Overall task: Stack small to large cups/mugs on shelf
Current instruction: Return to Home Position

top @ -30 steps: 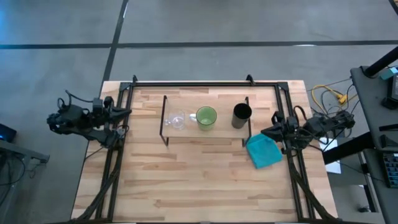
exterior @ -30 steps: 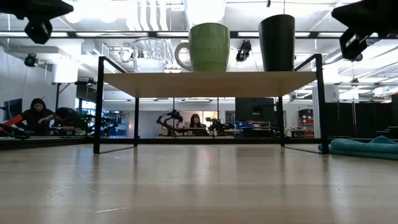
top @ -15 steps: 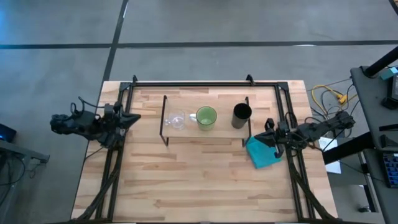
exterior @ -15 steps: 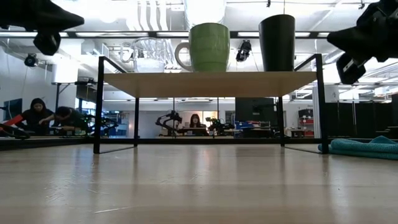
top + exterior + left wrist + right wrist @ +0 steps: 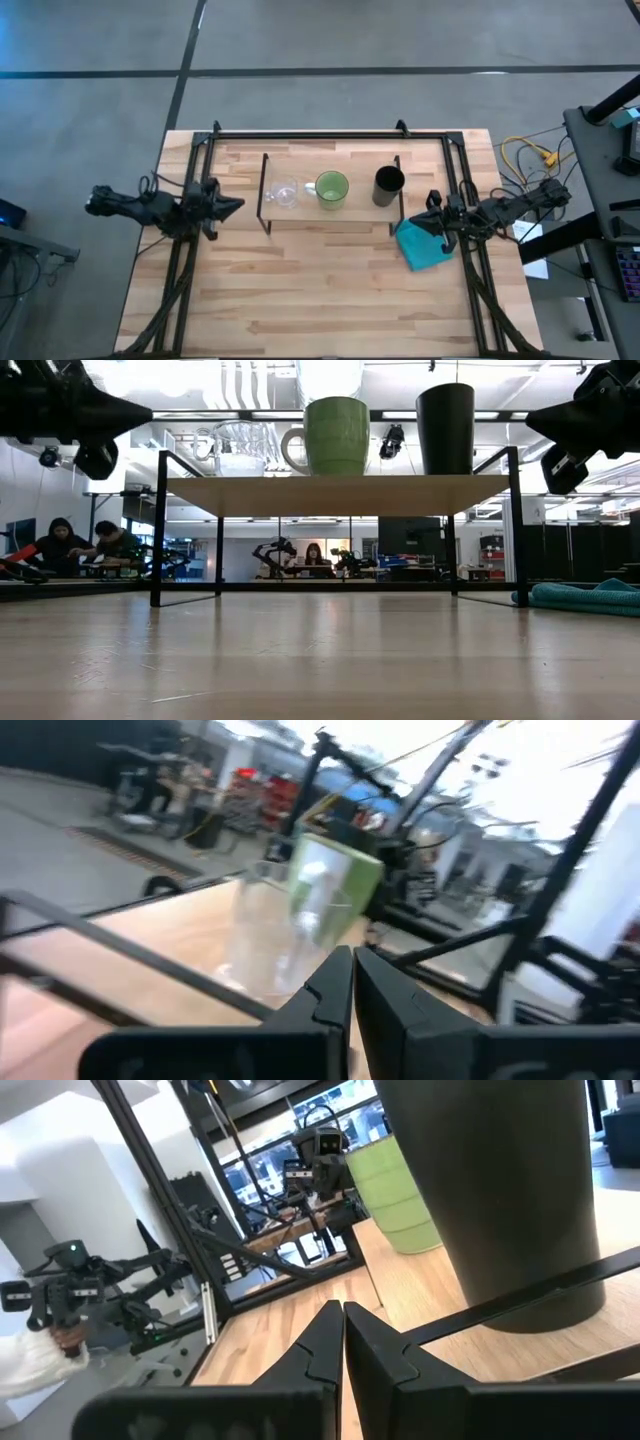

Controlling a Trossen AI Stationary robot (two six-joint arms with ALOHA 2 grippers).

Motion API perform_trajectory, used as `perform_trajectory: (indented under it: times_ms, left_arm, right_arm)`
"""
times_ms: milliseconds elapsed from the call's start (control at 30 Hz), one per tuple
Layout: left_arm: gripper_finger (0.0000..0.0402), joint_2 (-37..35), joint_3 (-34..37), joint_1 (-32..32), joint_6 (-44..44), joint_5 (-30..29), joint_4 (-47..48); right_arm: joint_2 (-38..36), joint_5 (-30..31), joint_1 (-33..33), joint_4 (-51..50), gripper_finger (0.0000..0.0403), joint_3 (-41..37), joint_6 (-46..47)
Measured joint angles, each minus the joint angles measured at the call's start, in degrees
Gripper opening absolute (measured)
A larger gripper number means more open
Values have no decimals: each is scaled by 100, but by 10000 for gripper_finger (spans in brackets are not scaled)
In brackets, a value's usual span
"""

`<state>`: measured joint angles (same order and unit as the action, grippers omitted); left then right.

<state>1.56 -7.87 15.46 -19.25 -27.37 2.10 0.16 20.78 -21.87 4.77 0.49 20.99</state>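
Three vessels are standing on the shelf (image 5: 330, 220), and both end effectors are sitting clear of it with fingers pressed together, gripping nothing.

Glass cup (image 5: 284, 192), green mug (image 5: 332, 189) and black cup (image 5: 389, 184) are standing upright in one row along the board, rising in size from the left arm's side to the right arm's side. The left end effector (image 5: 237, 205) is hovering just outside the shelf's end nearest the glass cup, pointing along the row's axis. The right end effector (image 5: 433, 214) is hovering beside the opposite end, nearer the black cup, above the blue cloth (image 5: 424, 246) on the surface (image 5: 330, 300). The left arm is moving inward, toward the shelf, and the right arm is holding still.
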Motion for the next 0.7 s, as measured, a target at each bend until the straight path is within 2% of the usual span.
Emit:
perform_trajectory:
  times_ms: [133, 300, 700]
  left_arm:
    - [0, 0, 375, -2, -12, 465, -512]
    - [0, 1, 663, -1, -191, 935, -578]
    - [0, 215, 740, -1, -252, 1061, -540]
  right_arm:
    - [-2, 0, 0, -13, 9, 0, 0]
    - [45, 2, 0, -28, 9, 2, 0]
    - [75, 3, 0, -26, 9, 2, -18]
